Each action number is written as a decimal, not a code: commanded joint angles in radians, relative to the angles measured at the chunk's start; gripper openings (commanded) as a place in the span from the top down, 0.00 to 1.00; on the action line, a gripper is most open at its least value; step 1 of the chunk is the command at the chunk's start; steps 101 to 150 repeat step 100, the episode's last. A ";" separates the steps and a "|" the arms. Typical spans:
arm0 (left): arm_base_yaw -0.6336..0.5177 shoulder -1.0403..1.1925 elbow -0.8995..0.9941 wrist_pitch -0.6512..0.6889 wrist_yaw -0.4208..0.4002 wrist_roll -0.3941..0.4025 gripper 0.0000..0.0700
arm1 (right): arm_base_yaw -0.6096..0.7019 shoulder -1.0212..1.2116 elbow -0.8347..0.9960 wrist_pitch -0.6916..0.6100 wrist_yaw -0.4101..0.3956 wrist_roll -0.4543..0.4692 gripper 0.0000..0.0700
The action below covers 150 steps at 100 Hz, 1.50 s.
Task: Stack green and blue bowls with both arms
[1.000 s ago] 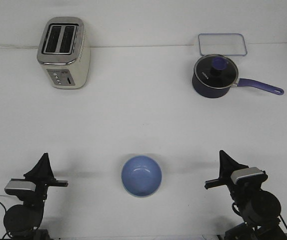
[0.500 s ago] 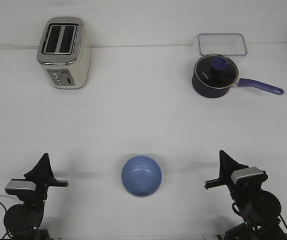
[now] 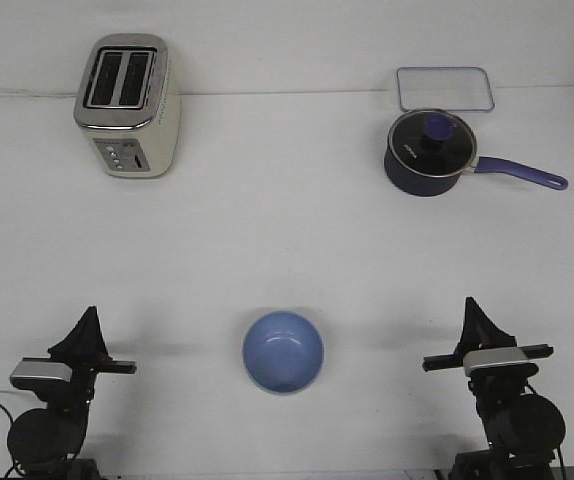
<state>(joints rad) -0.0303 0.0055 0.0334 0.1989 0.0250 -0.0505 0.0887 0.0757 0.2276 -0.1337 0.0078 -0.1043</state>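
Note:
The light blue bowl point(image 3: 283, 351) sits upright on the white table point(image 3: 287, 240) at the front centre. A thin pale greenish edge shows along its lower rim. I cannot tell if that is the green bowl under it, and no separate green bowl is in view. My left gripper point(image 3: 88, 325) rests at the front left, well clear of the bowl, fingers together and empty. My right gripper point(image 3: 479, 315) is moving above the table at the front right, also clear of the bowl, fingers together and empty.
A cream and silver toaster point(image 3: 127, 105) stands at the back left. A dark navy saucepan point(image 3: 430, 152) with a lid and a long handle stands at the back right. A clear rectangular lid point(image 3: 445, 88) lies behind it.
My right gripper has shifted right and slightly down, and its body has turned to face straight ahead. The left arm and the bowl have not moved.

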 commanded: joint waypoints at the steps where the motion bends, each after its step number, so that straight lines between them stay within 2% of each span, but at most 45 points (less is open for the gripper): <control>1: -0.001 0.000 -0.019 0.011 0.000 0.005 0.98 | -0.027 -0.040 -0.059 0.023 -0.011 -0.169 1.00; 6: -0.001 0.000 -0.019 0.011 0.000 0.005 0.98 | -0.047 -0.073 -0.106 0.023 -0.008 -0.192 1.00; 25: -0.001 0.000 -0.019 0.011 0.000 0.005 0.98 | -0.076 -0.075 -0.217 0.070 -0.019 -0.188 1.00; 150: -0.001 -0.001 -0.019 0.011 0.000 0.005 0.98 | -0.074 -0.075 -0.215 0.090 -0.015 -0.180 1.00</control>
